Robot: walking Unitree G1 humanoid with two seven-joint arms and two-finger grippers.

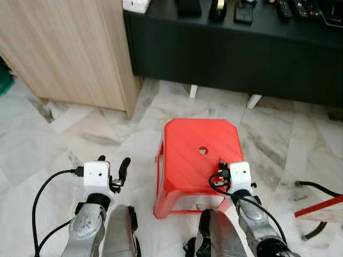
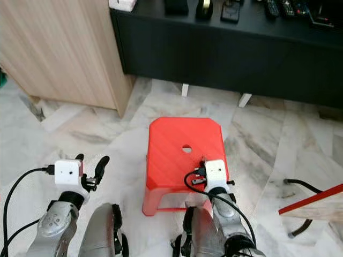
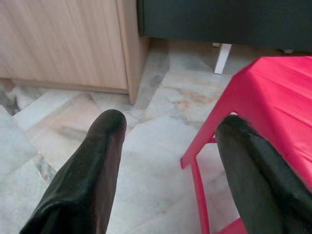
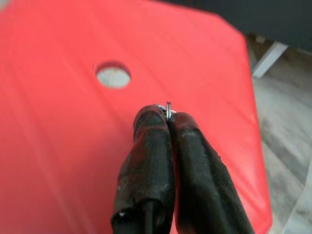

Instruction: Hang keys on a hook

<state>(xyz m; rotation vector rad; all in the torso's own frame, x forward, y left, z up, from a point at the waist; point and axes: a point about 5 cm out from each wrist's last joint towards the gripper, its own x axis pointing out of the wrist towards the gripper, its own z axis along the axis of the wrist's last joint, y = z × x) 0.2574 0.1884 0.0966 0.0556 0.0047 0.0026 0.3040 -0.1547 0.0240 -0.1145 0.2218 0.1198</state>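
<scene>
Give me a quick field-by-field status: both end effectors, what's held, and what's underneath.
right end effector: shut on small silver metal key ring, over the stool top
left end effector: open, holding nothing, over the marble floor beside the stool
support below: red plastic stool with a round hole in its top
surroundings: light wooden cabinet, black low cabinet

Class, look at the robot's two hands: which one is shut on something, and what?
The right hand, above the red stool, pinches a small metal key ring. The left hand is open, over the floor.
</scene>
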